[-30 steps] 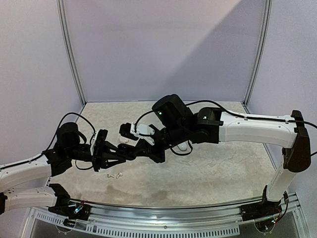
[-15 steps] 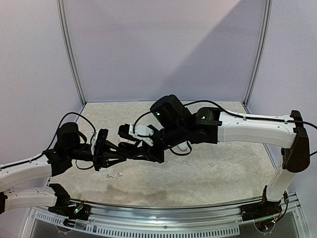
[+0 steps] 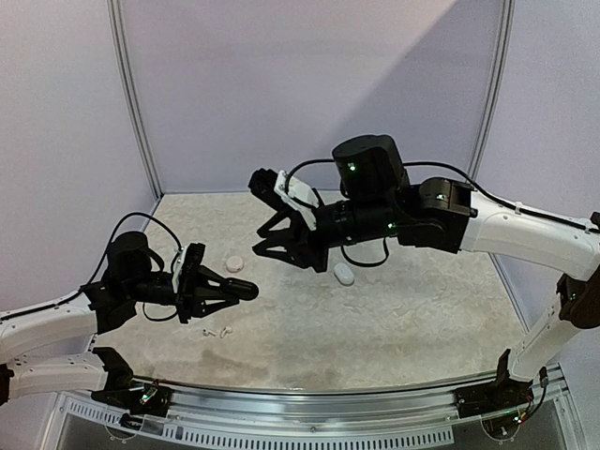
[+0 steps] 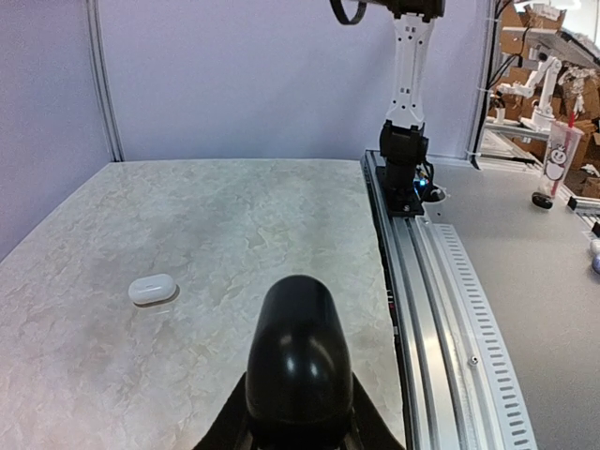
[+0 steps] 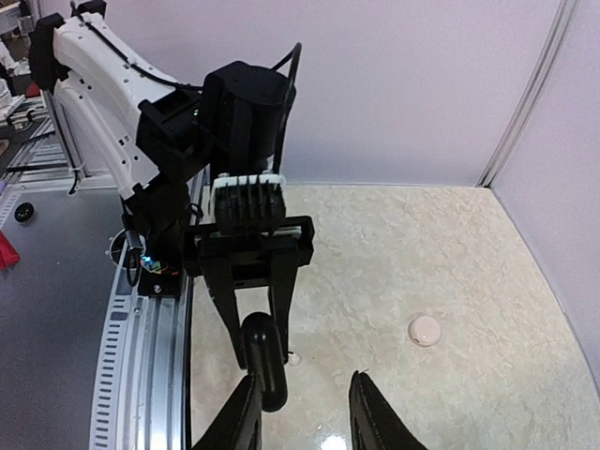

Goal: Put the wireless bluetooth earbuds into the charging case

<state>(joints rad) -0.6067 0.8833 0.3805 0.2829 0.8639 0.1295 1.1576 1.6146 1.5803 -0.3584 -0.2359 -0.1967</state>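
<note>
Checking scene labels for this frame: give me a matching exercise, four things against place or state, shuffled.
Things:
1. black case
2. white case
3. right gripper
4. loose earbuds

Place or state:
A. open, empty, raised off the table
B. lying on the table, farthest right
C. on the table, nearest the front edge
D. pinched in the left gripper

Pairs: 1-D, 2-B, 3-A, 4-C
</note>
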